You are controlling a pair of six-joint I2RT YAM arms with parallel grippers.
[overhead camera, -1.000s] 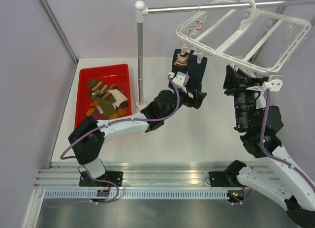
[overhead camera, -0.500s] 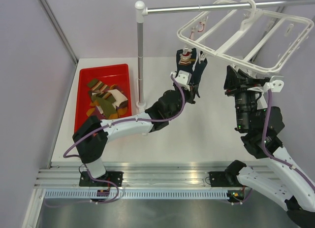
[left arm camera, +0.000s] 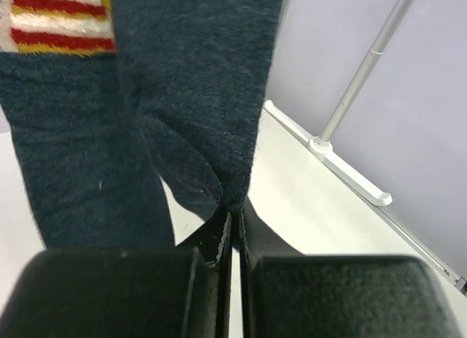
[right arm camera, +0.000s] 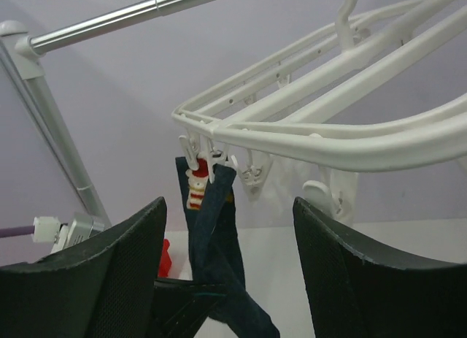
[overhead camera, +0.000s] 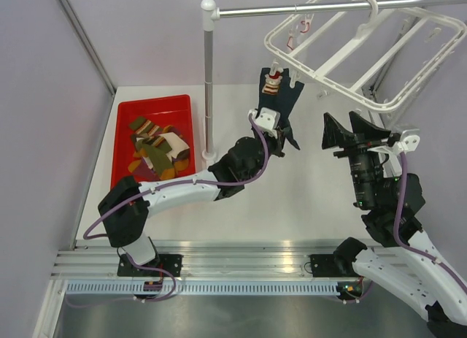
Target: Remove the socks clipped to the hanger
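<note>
— While the red tray (overhead camera: 128,126) sits left of the pole (overhead camera: 208,82), what lies in it?
— Loose socks (overhead camera: 155,147), olive and striped, in a heap.
— And just right of the pole?
— The left gripper (overhead camera: 281,137), fingers pressed together, pinches the lower edge of the navy sock (overhead camera: 286,95). That sock hangs from clips on the hanger (right arm camera: 379,144), right of the pole's top.
— Farther right of the pole?
— The right gripper (overhead camera: 349,130), fingers spread wide, holding nothing.
</note>
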